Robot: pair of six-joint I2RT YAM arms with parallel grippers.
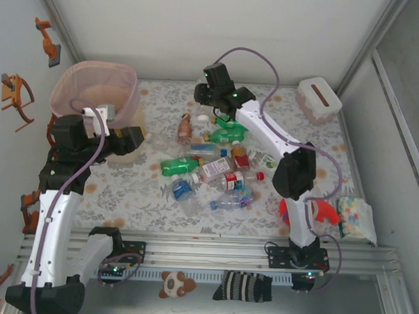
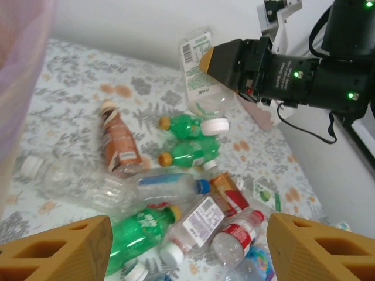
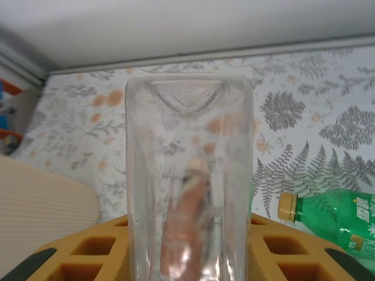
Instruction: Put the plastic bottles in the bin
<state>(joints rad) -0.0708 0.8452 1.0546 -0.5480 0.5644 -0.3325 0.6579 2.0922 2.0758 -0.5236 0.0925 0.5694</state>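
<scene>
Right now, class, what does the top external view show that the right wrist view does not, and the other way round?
Top external adds the tissue box and red toy. Right wrist adds the orange pads of the right end effector, close up. Both share the clear bottle it grips, a green bottle and the floral cloth.

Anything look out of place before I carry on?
Nothing spilled, but unrelated clutter: a red toy and dotted pouch beside the right arm's base, and a plush and striped sock near the front rail.
</scene>
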